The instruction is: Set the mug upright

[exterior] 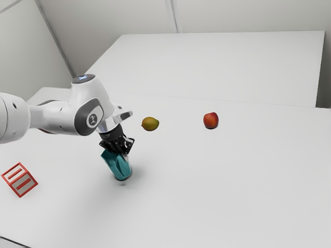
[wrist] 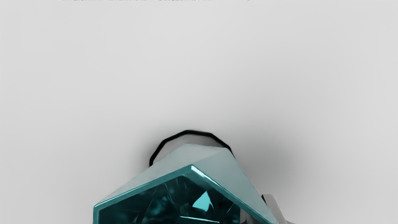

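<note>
The hand (exterior: 124, 156) pinches the side of the mug (exterior: 117, 166), which leans, open end up, on or just above the table (exterior: 217, 186). Letting go while it leans could make it fall.

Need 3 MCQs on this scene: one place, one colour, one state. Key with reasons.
1. Nearest the exterior view's left edge: A) mug B) red-framed box C) reddish fruit
2. Mug colour: A) teal B) yellow C) purple
3. Mug state: A) lying flat on its side B) mouth down C) mouth up

Key:
1 B: the box sits close to that edge; mug and fruit are farther in.
2 A: its walls look teal in both views.
3 C: the wrist view looks into its opening, the dark-edged base beyond, lower down.
</note>
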You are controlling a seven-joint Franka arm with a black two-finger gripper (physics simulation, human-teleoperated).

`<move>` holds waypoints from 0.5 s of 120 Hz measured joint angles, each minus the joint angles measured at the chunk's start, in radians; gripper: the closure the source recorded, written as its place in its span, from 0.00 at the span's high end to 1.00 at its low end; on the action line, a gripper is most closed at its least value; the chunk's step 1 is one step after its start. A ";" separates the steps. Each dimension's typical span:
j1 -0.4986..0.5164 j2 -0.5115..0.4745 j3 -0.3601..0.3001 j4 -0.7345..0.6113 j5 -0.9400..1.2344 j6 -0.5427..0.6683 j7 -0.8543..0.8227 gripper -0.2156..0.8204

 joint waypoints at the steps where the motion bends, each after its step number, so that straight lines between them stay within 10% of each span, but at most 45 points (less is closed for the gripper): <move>1: 0.000 0.000 0.000 0.000 0.000 0.000 0.000 0.03; 60: -0.010 -0.024 0.000 -0.001 -0.007 0.025 0.000 0.36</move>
